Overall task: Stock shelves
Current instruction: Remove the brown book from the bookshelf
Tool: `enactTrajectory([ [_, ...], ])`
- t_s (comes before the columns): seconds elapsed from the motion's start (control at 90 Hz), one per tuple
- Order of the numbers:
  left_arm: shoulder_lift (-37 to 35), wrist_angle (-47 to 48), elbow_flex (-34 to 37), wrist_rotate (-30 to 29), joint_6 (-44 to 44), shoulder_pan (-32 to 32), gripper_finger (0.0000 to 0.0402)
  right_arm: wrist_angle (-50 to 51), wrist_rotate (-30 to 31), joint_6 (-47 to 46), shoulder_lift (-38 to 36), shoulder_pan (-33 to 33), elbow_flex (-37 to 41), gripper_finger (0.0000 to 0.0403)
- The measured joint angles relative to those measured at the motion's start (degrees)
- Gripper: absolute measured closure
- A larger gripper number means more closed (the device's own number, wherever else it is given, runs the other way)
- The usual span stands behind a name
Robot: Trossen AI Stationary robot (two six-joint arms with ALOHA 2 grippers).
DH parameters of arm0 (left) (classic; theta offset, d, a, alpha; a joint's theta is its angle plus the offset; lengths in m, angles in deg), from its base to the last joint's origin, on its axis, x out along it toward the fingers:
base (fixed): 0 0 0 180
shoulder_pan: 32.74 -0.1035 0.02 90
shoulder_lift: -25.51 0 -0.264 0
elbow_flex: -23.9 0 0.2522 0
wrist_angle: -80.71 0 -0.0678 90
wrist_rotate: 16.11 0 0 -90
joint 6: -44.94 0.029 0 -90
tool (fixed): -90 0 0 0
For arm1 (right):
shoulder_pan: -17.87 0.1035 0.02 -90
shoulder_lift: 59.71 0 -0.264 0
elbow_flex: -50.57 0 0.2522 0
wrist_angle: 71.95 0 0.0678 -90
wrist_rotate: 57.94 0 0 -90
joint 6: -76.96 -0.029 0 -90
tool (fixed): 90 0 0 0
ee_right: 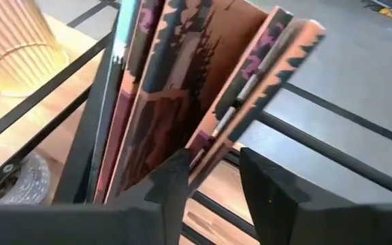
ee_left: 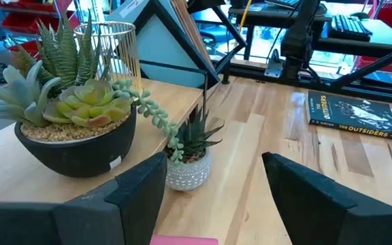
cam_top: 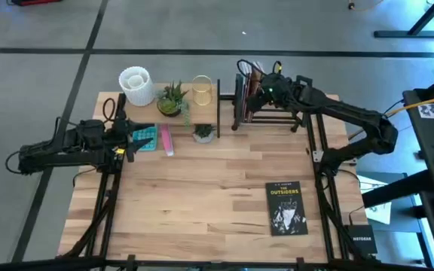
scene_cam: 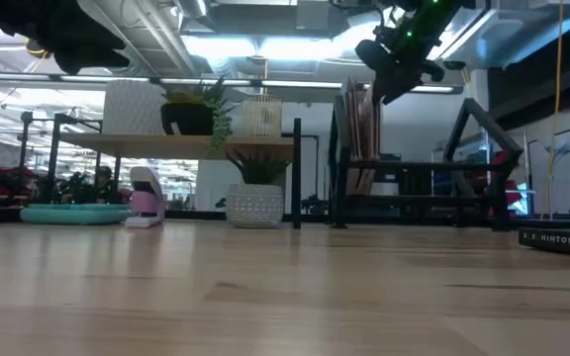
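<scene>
While the left gripper [cam_top: 130, 141] is held wide open and empty above the table's left side, close to a teal tray [cam_top: 145, 138] and a pink object [cam_top: 166, 140], the right gripper [cam_top: 256, 88] is held over the black rack [cam_top: 270, 114] at the table's far edge. Its fingers [ee_right: 172, 184] are parted narrowly, and the edge of one upright book [ee_right: 250, 109] is seen between them; whether it is gripped cannot be told. Several books are stood on end in the rack. Just left of the rack stands the wooden shelf [scene_cam: 146, 145], on which a white pot [cam_top: 136, 84], a succulent bowl [ee_left: 73, 133] and a wire holder [cam_top: 202, 89] are placed. A small potted plant [ee_left: 189, 160] is set below it. Another book [cam_top: 286, 208] is laid flat near the table's front right.
</scene>
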Motion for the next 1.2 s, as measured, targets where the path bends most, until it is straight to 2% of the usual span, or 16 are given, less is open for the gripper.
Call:
enactTrajectory([
  [0.211,0.0,0.0,0.0,0.0,0.0,0.0,0.0165,-0.5,-5.7,2.6,0.1,0.0,0.1,0.0291],
  [0.6,0.0,0.0,0.0,0.0,0.0,0.0,0.0165,4.2,-5.6,3.0,0.1,0.0,0.1,0.0291],
  [1.2,0.0,0.0,0.0,0.0,0.0,0.0,0.0165,4.7,4.1,-1.4,0.5,0.0,0.1,0.0291],
])
